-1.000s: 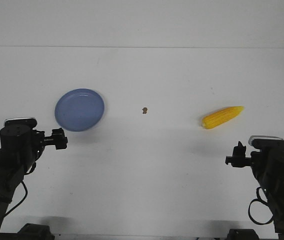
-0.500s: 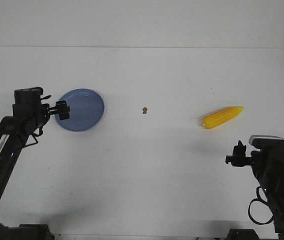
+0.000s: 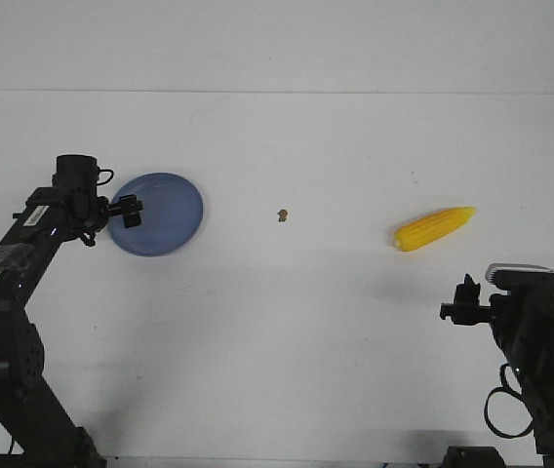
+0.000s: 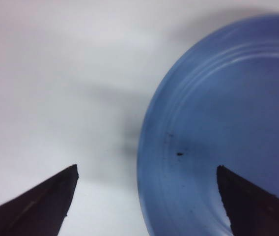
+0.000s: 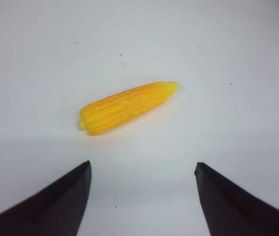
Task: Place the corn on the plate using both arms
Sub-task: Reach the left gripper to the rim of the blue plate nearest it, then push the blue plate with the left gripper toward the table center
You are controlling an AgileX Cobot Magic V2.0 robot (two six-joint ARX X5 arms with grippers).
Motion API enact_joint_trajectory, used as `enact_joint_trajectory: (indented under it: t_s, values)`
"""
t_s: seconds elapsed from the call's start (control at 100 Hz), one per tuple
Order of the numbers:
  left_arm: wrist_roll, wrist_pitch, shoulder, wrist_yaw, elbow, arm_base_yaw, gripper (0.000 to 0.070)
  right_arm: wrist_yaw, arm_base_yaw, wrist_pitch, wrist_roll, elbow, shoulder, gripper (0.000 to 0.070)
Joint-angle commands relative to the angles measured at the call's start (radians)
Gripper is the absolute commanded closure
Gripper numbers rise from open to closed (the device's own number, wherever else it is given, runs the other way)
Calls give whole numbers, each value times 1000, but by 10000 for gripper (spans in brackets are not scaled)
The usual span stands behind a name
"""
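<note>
The blue plate (image 3: 160, 213) lies at the left of the white table, and its rim (image 4: 147, 147) fills much of the left wrist view. My left gripper (image 3: 129, 214) hangs open over the plate's left edge, one finger over the bare table and the other over the plate. At the right of the table lies the yellow corn (image 3: 433, 228), pointed end toward the far right; the right wrist view shows this corn (image 5: 127, 106) ahead of the fingers. Near the front right, well short of the corn, my right gripper (image 3: 464, 304) stands open and empty.
A tiny brown speck (image 3: 283, 215) sits on the table between plate and corn. The table's far edge (image 3: 277, 93) meets a white wall. The right arm's base (image 3: 540, 361) stands at the front right corner.
The left arm has swung down and forward from the front left, bringing its open gripper over the plate's left rim. The right arm, the corn and the plate have not moved.
</note>
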Motion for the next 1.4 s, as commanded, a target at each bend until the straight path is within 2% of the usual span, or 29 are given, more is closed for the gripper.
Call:
enact_joint_trajectory:
  t_s: [0.0,0.11,0.15,0.21,0.3,0.45,0.73,0.92,1.11,1.39]
  values:
    - [-6,3,43,29,21,3,119,0,1,9,8,21,5,251]
    - [-9,11,69,53,21,6,124,0,1,9,8,21,5,251]
    - [-10,12,73,53,21,6,149,0,1,9,8,21,5,251]
    - [-9,16,74,53,21,6,315,0,1,9,8,21,5,251]
    - [-9,22,73,54,21,7,700,0,1,9,8,21,5,251]
    - [-8,24,65,86,21,8,693,0,1,9,8,21,5,251]
    - [-17,15,-71,340,20,0,694,0,1,10,8,21,5,251]
    - [-16,-43,-203,442,15,-54,694,0,1,10,8,21,5,251]
    - [-16,-44,-328,464,-101,-175,694,0,1,10,8,21,5,251]
    - [-107,123,-415,479,-387,-354,694,-1,1,10,24,21,5,251]
